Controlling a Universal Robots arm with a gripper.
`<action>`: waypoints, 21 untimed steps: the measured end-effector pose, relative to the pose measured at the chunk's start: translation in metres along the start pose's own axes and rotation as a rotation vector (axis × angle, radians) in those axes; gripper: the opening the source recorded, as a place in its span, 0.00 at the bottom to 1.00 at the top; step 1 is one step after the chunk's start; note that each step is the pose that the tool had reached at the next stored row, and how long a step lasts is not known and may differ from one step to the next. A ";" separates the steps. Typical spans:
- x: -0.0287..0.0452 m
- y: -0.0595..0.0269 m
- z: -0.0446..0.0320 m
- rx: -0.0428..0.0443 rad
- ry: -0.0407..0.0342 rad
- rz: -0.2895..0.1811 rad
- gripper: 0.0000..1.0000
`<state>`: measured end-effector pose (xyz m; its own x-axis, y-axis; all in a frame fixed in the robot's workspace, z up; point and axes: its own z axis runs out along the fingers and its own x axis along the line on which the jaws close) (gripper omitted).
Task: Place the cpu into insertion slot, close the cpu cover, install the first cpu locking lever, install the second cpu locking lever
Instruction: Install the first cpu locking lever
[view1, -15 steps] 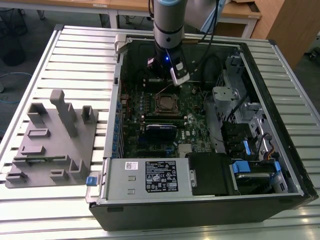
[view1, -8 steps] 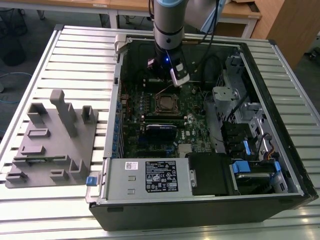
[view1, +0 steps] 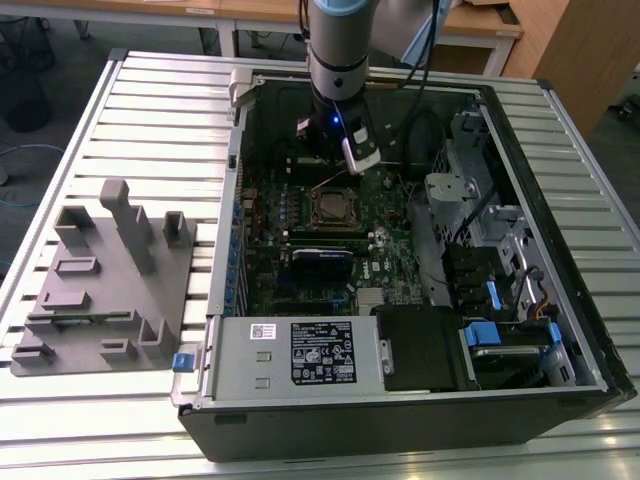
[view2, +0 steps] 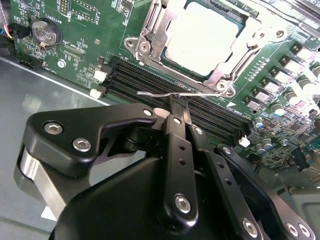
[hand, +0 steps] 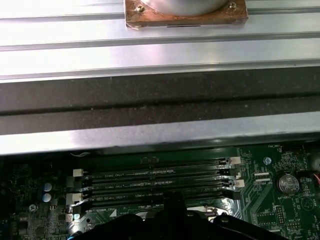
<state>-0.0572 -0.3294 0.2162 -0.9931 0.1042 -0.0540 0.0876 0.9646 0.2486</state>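
Here, one flat square grey-topped cpu (view2: 200, 37) sits in the one square dark-framed insertion slot (view1: 335, 206) on the green circuit board (view2: 85, 50), with the one silver metal-frame cpu cover (view2: 151, 37) lying down around it. The black end effector (view2: 178, 104) is closed, its tips against one thin silver wire lever (view2: 152, 93) that crosses over four long black memory slots (hand: 155, 182)

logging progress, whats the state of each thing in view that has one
cpu: in place, under the cover
cover: closed over the cpu
lever: lies beside the cover at the gripper tip; cannot tell if latched
gripper: shut, tip at the lever
memory slots: look empty
case: on its side, open
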 end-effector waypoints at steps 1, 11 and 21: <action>-0.0001 0.0000 0.0003 -0.0001 -0.0001 0.000 0.11; -0.0019 -0.0010 0.0046 0.0003 -0.0009 0.004 0.11; -0.0040 -0.0018 0.0086 0.0008 -0.0024 0.010 0.11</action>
<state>-0.0527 -0.3294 0.2077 -0.9920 0.1145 -0.0539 0.0978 0.9637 0.2483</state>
